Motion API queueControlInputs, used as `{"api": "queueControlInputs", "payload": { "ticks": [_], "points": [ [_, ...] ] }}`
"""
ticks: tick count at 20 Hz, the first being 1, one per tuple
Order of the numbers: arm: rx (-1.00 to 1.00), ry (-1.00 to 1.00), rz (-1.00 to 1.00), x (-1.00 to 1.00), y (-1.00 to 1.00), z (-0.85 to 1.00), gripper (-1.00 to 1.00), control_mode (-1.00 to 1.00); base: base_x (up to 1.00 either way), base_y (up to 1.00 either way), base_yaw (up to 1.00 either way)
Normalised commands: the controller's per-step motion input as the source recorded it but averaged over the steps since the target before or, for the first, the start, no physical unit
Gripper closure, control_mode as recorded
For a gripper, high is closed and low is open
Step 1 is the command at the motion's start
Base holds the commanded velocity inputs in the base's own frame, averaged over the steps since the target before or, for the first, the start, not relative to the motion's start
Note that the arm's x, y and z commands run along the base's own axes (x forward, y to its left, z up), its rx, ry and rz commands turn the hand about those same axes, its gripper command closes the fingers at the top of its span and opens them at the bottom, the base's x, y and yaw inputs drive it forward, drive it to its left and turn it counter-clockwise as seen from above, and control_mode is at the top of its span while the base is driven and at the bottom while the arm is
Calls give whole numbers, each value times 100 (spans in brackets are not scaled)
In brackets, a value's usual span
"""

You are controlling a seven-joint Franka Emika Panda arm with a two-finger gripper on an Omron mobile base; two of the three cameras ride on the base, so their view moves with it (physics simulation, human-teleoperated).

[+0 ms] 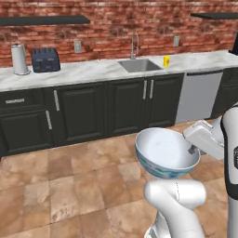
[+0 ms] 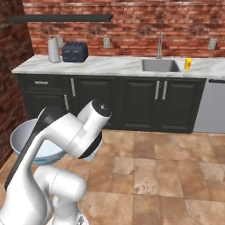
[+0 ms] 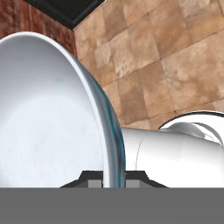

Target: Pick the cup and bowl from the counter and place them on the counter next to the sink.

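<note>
With the gripper (image 3: 113,177) clamped on the rim of the bowl (image 1: 166,152), held tilted over the tiled floor well short of the surface (image 1: 93,70), keep it level and set it beside the sink (image 1: 140,65), clear of the yellow cup (image 1: 166,61).

toaster (image 1: 45,60): dark, far left by the wall
paper towels: on a stand, just left of the toaster
dishwasher (image 1: 199,96): grey front, right of the black cabinets (image 1: 93,111)
wall (image 1: 116,28): red brick, sockets, dark shelves (image 1: 44,20) up high
floor (image 1: 69,186): brown stone tiles
</note>
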Motion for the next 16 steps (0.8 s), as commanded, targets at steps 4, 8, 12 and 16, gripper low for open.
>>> {"api": "queueControlInputs", "payload": {
  "ticks": [4,8,12,16],
  "points": [
    [0,0,0,0,0,0,100,100,100,17,-10],
    [0,0,0,0,0,0,100,100,100,1,-9],
    [0,0,0,0,0,0,100,100,100,0,-6],
    [0,0,0,0,0,0,100,100,100,-11,0]
  ]
}}
